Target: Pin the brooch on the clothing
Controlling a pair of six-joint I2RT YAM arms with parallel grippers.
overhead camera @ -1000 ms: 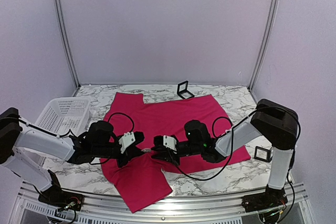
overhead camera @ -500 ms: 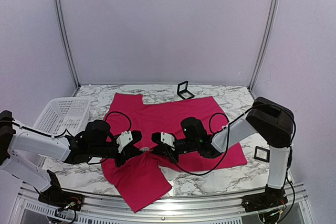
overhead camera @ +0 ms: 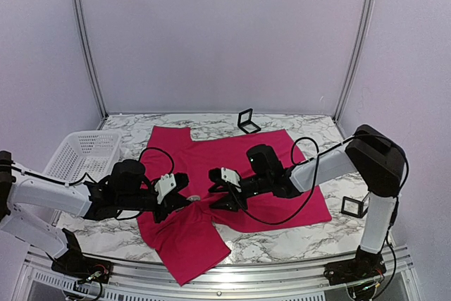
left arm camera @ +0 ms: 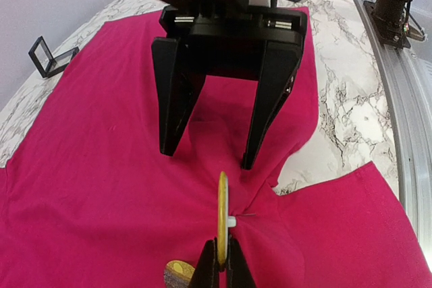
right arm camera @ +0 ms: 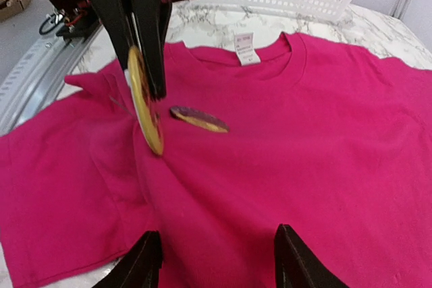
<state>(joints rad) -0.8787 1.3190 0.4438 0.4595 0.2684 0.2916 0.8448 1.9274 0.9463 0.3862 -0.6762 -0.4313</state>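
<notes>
Brooch (left arm camera: 222, 217) is sitting edge-on at lower centre of the left wrist view, clamped in the closed left gripper (left arm camera: 222, 264), pin at a bunched fold of the T-shirt (left arm camera: 101, 139) (spread mid-frame from above). The right gripper (left arm camera: 208, 159) is hovering open opposite; pinching that fold taut should help the pin through.

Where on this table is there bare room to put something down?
Bare marble back right, between the black frame and the wall; also front right, between T-shirt hem and rail. Crowded mid-shirt, where left tool and right tool meet at the brooch.
</notes>
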